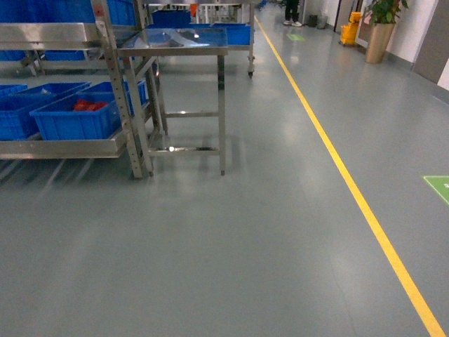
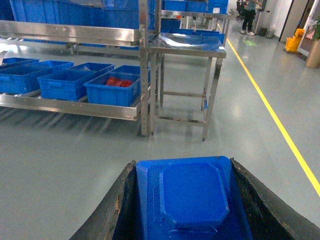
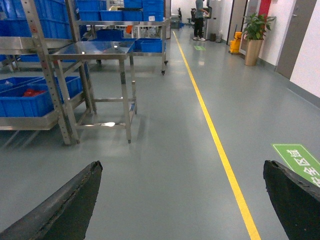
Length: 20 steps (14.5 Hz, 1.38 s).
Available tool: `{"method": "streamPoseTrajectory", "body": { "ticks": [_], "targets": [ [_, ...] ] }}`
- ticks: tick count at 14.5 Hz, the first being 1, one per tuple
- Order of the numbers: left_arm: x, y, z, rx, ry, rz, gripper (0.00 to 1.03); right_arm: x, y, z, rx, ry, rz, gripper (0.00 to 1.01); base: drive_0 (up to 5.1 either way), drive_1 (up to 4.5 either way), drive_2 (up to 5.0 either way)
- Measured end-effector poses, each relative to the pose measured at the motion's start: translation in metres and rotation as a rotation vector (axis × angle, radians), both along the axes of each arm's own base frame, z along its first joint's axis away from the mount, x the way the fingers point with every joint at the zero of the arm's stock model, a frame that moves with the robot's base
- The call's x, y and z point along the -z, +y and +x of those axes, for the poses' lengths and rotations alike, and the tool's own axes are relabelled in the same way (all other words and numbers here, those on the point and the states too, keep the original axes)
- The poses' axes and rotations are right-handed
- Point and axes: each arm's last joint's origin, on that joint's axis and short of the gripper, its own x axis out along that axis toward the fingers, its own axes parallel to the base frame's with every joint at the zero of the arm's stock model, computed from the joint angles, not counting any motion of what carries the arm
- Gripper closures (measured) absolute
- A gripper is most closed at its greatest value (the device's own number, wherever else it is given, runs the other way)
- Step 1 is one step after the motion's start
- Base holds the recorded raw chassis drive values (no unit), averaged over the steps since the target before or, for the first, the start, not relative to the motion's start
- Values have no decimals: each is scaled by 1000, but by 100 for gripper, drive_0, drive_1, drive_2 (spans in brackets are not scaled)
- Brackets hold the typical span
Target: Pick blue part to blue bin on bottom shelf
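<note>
Broadly, a grey-green factory floor (image 1: pixel 231 246) fills most of every view, crossed by a long yellow lane line (image 1: pixel 351 186) that runs away toward a potted plant (image 1: pixel 382 28) and a yellow mop bucket (image 1: pixel 351 31) by the far wall. At the left stands a tall stainless-steel rack (image 2: pixel 144 65) whose bottom shelf (image 2: pixel 70 106), a brushed steel level with a flat front rail, carries a row of blue bins (image 2: pixel 67 82); the bin nearest the rack's corner upright (image 2: pixel 116 87) holds red parts (image 2: pixel 118 81), and the contents of the others cannot be made out. Just beside the rack, to its right, is a small steel table (image 1: pixel 179 42) with a shiny top and open legs, and farther back more blue crates sit on another rack. A person (image 3: pixel 199 17) stands in the distance along the lane. A green floor marking (image 3: pixel 300 160) lies to the right of the yellow line. In the left wrist view the left gripper (image 2: pixel 182 200) has its dark jaws set against both sides of the blue part (image 2: pixel 192 192), a flat moulded piece with a raised octagonal panel, pinching it well clear of the shelf. In the right wrist view the right gripper (image 3: pixel 182 200) has its jaws spread wide with only floor between them.
</note>
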Motion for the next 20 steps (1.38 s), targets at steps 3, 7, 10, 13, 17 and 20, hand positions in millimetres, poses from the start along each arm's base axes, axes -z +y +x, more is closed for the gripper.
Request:
{"method": "streamPoseTrajectory", "body": {
  "ticks": [3,7,10,13,17,20],
  "targets": [
    [0,0,0,0,1,1,59,0,0,0,0,1,0,3,-1,430,-431],
    [0,0,0,0,2,1,59,0,0,0,0,3,0,3,5,435,-426],
    [1,0,0,0,5,2,59,1,0,0,0,8,0,3,6,437,-424],
    [0,0,0,0,3,1,59,1,0,0,0,6,0,3,11,441,-419],
    [1,0,0,1,6,0,59,0,0,0,0,5,0,3,2,433,-428],
    [0,0,0,1,1,-5,59,1,0,0,0,8,0,3,-2,428,-433]
  ]
}}
